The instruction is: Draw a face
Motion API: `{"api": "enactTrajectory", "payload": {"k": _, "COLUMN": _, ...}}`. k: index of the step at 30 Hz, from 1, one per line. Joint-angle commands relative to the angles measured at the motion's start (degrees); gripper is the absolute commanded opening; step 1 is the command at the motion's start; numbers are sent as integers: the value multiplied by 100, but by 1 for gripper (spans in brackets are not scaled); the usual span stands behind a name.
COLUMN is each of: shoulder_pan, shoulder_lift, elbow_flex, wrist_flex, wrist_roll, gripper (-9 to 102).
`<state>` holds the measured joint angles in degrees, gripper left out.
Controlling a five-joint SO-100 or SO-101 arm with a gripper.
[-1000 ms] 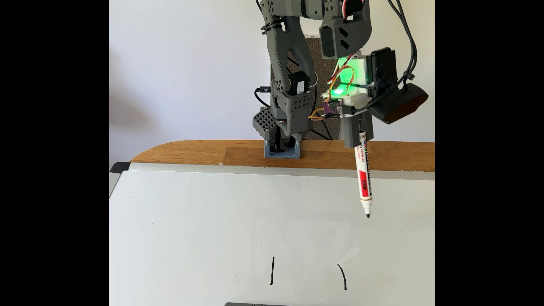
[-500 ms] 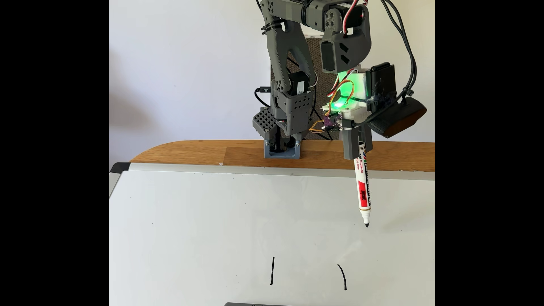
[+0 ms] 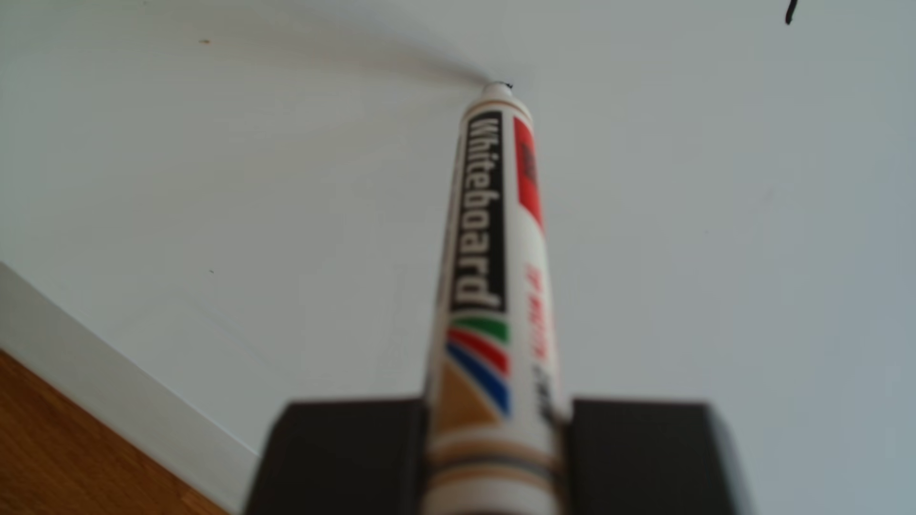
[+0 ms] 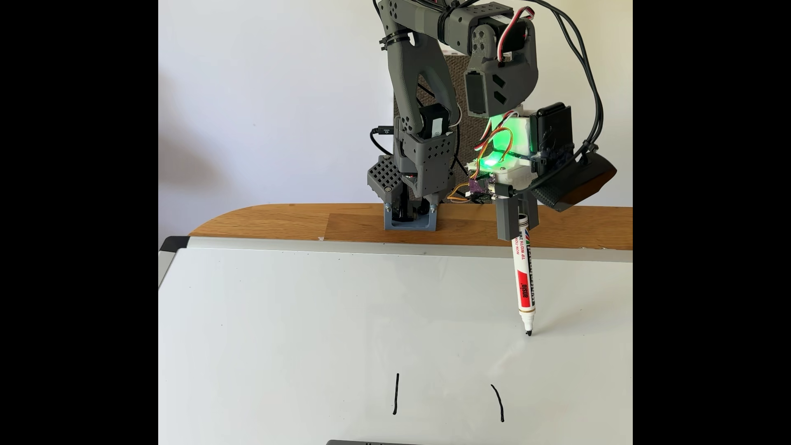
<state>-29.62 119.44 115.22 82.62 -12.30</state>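
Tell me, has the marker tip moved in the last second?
Yes. In the fixed view the marker has dropped; its tip sat just above the whiteboard's surface and now reaches it.

place: home desk (likely) | cues: wooden tabletop (image 4: 299, 222), plain wall (image 4: 265, 94), whiteboard (image 4: 299, 321)

1. Marker strokes (image 4: 396, 394) on the whiteboard: two, lower centre of the fixed view, well apart.
2. Whiteboard marker (image 4: 524, 282): one, right of centre.
3. Whiteboard (image 4: 299, 321): one.
4. Robot arm (image 4: 411, 85): one, upper centre.
5. Wooden counter (image 4: 278, 222): one.
6. Green light (image 4: 490, 161): one, on the wrist.
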Motion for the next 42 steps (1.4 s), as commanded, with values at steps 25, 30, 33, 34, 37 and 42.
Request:
{"api": "enactTrajectory", "payload": {"k": 25, "shoulder_pan": 1969, "shoulder_lift": 264, "elbow_flex": 88, "wrist_flex": -193, "wrist_roll": -844, "gripper": -1}}
{"api": "enactTrajectory", "payload": {"k": 30, "shoulder_pan": 2593, "shoulder_lift": 264, "elbow_flex": 62, "wrist_flex": -193, "wrist_roll": -1099, "gripper": -1}}
{"api": "enactTrajectory", "payload": {"k": 33, "shoulder_pan": 2962, "shoulder_lift": 281, "elbow_flex": 62, "wrist_flex": -185, "wrist_roll": -1213, "gripper": -1}}
{"api": "enactTrajectory", "payload": {"k": 34, "shoulder_pan": 3085, "shoulder_lift": 290, "elbow_flex": 62, "wrist_flex": -185, "wrist_roll": -1239, "gripper": -1}}
{"api": "enactTrajectory", "payload": {"k": 37, "shoulder_pan": 3410, "shoulder_lift": 308, "elbow_flex": 44, "wrist_flex": -185, "wrist_roll": -1345, "gripper": -1}}
{"api": "enactTrajectory", "payload": {"k": 42, "shoulder_pan": 3911, "shoulder_lift": 334, "elbow_flex": 26, "wrist_flex": 9, "wrist_roll": -1406, "gripper": -1}}
